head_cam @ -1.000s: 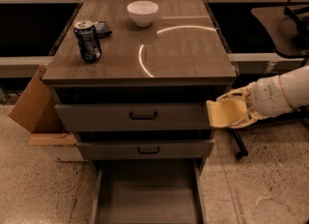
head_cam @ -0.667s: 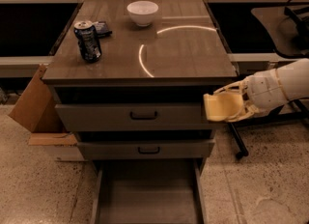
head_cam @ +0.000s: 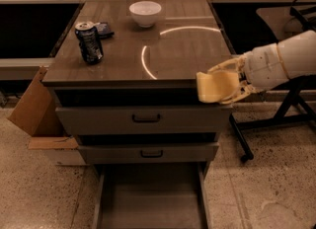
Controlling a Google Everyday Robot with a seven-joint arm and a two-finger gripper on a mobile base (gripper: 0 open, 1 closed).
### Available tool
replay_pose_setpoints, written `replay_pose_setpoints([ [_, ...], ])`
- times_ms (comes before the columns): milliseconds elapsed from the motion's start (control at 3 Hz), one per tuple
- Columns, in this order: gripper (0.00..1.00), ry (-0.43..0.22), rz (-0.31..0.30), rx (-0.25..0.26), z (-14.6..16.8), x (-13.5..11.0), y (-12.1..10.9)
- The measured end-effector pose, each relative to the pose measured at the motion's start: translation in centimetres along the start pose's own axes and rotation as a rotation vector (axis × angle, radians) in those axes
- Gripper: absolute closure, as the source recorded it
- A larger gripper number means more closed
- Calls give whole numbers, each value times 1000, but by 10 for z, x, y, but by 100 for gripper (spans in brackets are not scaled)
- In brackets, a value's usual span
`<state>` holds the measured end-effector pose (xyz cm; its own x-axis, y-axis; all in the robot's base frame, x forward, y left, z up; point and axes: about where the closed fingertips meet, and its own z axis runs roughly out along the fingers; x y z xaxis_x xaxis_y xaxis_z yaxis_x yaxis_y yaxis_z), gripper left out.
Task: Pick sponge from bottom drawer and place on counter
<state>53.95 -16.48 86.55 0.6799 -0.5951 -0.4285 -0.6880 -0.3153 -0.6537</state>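
My gripper (head_cam: 223, 84) reaches in from the right on a white arm and is shut on the pale-yellow sponge (head_cam: 213, 87). It holds the sponge in the air at the counter's front right corner, level with the counter edge and just over it. The counter (head_cam: 168, 50) is a grey-brown wood-grain top with a curved light reflection. The bottom drawer (head_cam: 150, 203) stands pulled open below, its flat grey floor bare.
A white bowl (head_cam: 145, 13) sits at the counter's back, a dark drink can (head_cam: 89, 42) at its left, a small dark packet (head_cam: 103, 29) behind the can. Two upper drawers (head_cam: 146, 118) with black handles are closed. A cardboard box (head_cam: 30, 105) stands left; a black stand (head_cam: 276, 119) stands right.
My gripper has carried the sponge up and to the left, from beside the top drawer's right end to the counter's front right corner.
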Motion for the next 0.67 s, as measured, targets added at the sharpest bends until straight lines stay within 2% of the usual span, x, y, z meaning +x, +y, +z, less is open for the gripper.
replay_pose_setpoints([
  [333, 100, 1, 30, 52, 2, -39, -36],
  [667, 100, 1, 30, 53, 2, -39, -36],
])
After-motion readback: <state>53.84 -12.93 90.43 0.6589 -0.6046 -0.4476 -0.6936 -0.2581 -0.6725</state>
